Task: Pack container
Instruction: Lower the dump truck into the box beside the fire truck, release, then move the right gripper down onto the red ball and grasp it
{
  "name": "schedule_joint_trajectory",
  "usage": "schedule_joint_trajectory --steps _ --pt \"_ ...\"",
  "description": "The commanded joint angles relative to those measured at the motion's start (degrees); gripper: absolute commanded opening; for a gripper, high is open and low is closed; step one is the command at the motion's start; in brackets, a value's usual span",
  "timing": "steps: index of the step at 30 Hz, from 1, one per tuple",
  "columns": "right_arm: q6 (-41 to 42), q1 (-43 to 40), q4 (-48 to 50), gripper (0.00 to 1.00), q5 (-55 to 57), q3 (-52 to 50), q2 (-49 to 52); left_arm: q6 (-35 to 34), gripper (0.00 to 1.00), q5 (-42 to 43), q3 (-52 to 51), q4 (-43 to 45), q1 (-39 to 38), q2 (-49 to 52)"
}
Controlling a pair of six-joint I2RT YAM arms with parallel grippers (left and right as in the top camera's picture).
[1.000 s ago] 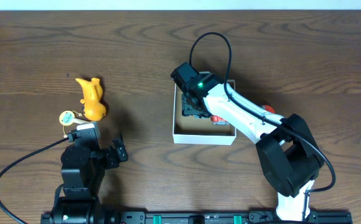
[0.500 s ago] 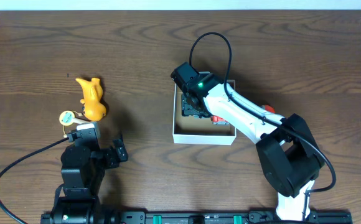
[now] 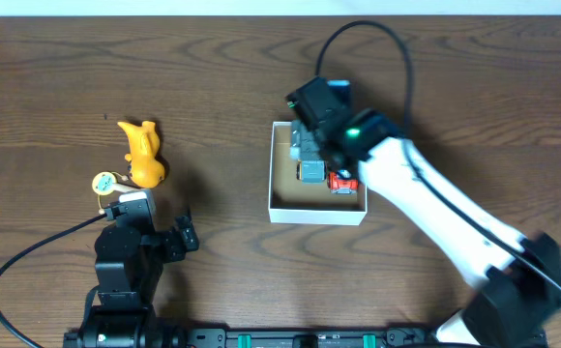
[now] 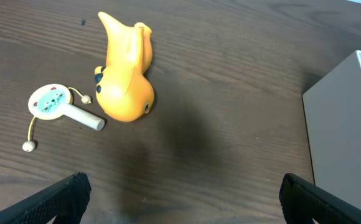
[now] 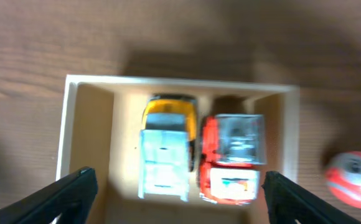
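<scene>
Container [image 3: 316, 215] sits upright right of centre on the table [image 3: 213, 68]. It is thin cardboard, judged light, and its walls would likely buckle, so it is best pinched on one wall at the rim. Inside, a yellow truck [image 5: 166, 154] and a red truck [image 5: 231, 160] lie side by side. Right gripper [image 5: 179, 186] hovers above, spread wide, empty. Left gripper [image 4: 187, 196] is well apart, also wide and empty, near the orange duck [image 4: 126, 74].
</scene>
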Motion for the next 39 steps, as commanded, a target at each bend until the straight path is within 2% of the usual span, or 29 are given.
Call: schedule_joint_trajectory --steps 1,8,13,18,28,39 --pt "-1.44 -3.82 -2.45 0.99 1.92 0.48 -7.30 -0.57 0.98 -0.04 1.40 0.02 0.31 0.07" --pt "4.31 -17.22 -12.87 0.99 -2.14 0.48 -13.53 -0.57 0.98 -0.04 1.38 0.04 0.31 0.07" --pt "1.49 -25.62 -14.91 0.99 -6.43 -0.87 -10.16 -0.57 0.98 -0.04 1.40 0.02 0.31 0.07" --pt "-1.33 -29.97 -14.99 0.99 -8.44 -3.21 -3.96 -0.55 0.98 -0.04 1.38 -0.39 0.31 0.07" --pt "-4.28 -31.32 -13.84 0.99 -10.99 -4.74 9.16 -0.57 0.98 -0.04 1.38 -0.42 0.31 0.07" --pt "-4.72 -31.34 -11.63 0.99 -13.38 -4.79 18.23 -0.57 0.98 -0.04 1.38 -0.42 0.31 0.07"
